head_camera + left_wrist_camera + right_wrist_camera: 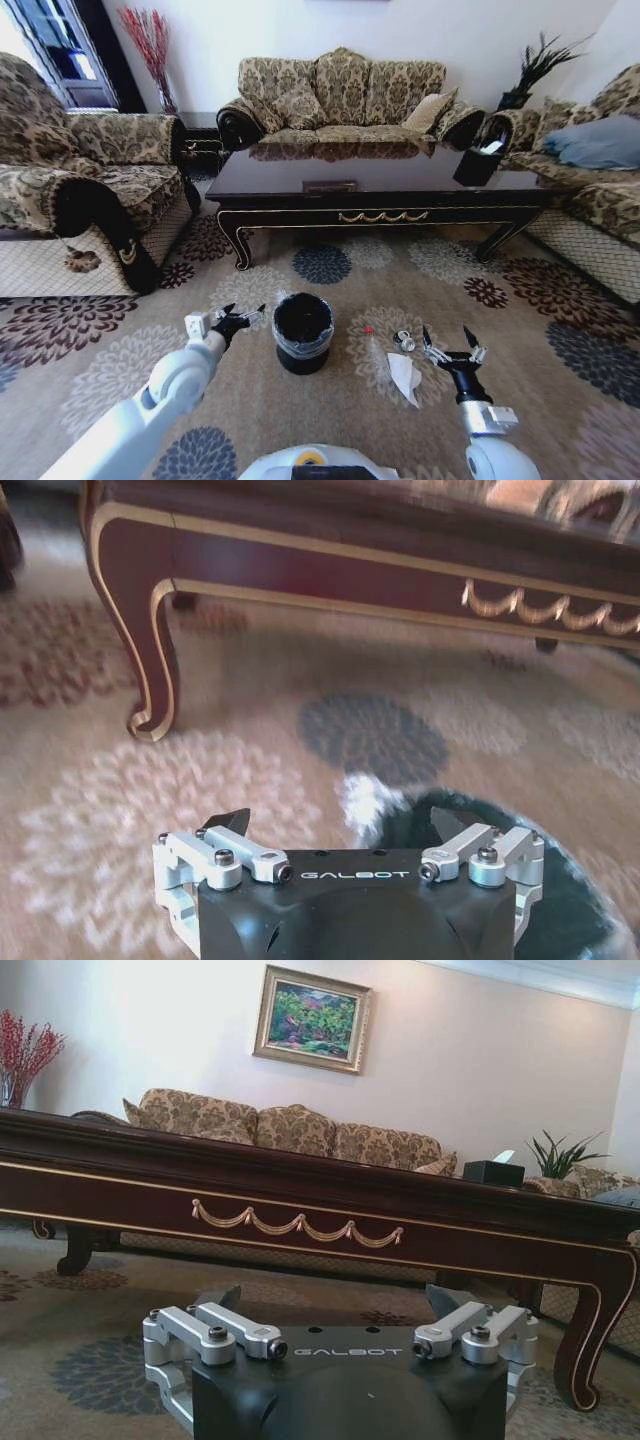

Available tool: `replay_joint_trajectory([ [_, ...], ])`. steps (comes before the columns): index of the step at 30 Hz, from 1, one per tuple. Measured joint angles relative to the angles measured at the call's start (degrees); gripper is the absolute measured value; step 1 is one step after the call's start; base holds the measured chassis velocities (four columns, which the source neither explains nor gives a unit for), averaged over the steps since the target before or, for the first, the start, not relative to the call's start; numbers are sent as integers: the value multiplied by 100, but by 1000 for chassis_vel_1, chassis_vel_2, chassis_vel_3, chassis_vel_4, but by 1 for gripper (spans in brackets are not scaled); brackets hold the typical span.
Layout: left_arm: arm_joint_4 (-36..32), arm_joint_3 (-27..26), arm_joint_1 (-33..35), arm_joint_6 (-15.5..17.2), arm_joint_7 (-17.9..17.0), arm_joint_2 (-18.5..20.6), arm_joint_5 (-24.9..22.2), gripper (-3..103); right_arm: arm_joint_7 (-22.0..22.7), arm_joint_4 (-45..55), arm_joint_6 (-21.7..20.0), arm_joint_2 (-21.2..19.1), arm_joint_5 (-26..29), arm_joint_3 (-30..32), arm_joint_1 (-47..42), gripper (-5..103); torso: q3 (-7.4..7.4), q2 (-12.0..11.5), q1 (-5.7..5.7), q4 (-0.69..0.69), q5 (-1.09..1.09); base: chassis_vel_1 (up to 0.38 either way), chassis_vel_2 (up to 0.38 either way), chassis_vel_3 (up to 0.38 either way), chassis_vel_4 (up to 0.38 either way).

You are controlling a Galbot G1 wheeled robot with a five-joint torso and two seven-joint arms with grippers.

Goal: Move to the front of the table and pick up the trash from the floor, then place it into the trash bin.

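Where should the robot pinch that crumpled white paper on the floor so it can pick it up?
Probably from straight above, pinching the raised wrinkly middle of the crumpled white paper sheet. It lies nearly flat on the flowered beige carpet, so its thin edges give little to hold. The open right gripper hovers just beside it, closer than the open left gripper.

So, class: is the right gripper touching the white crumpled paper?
Apart. In the head view, the right gripper, open, sits beside the white crumpled paper with carpet between them.
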Motion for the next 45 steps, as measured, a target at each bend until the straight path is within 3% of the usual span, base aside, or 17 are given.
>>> replay_joint_trajectory([
  [3,95,251,-292,219,-261,-1,-408,100,22,-6,-16,12,-29,-28,25,100,0,0,0,0,1,0,0,0,0],
  [6,382,737,-923,605,-898,-73,-1202,100,68,-7,-47,34,-48,-48,43,100,1,0,0,0,1,0,0,0,0],
  [9,630,1038,-1350,758,-1159,-141,-1516,100,82,-30,-47,44,-50,-24,34,100,1,0,0,-1,0,0,0,0,0],
  [16,1066,1431,-1996,968,-1391,-359,-1993,100,107,-121,4,49,-39,31,31,100,1,0,0,0,1,0,0,0,0],
  [18,1224,1497,-2192,1076,-1581,-549,-2305,100,132,-143,5,50,-36,27,65,100,1,1,0,-1,2,0,0,0,0],
  [19,1438,1601,-2421,1242,-1913,-812,-2715,100,179,-154,-14,45,-31,-2,129,100,1,0,0,-2,1,0,0,0,0],
  [24,1463,1644,-2440,1377,-2273,-838,-3113,100,219,-160,-38,34,-15,5,150,100,1,1,0,-1,2,0,0,0,0],
  [33,1569,1543,-2317,1380,-2478,-718,-3283,100,262,-158,-66,-10,26,24,146,100,0,1,0,1,1,0,0,0,0],
  [45,2317,1878,-2672,1412,-2490,-1149,-3366,100,286,-115,-144,-68,148,63,125,100,1,1,0,-1,1,0,0,0,0],
])
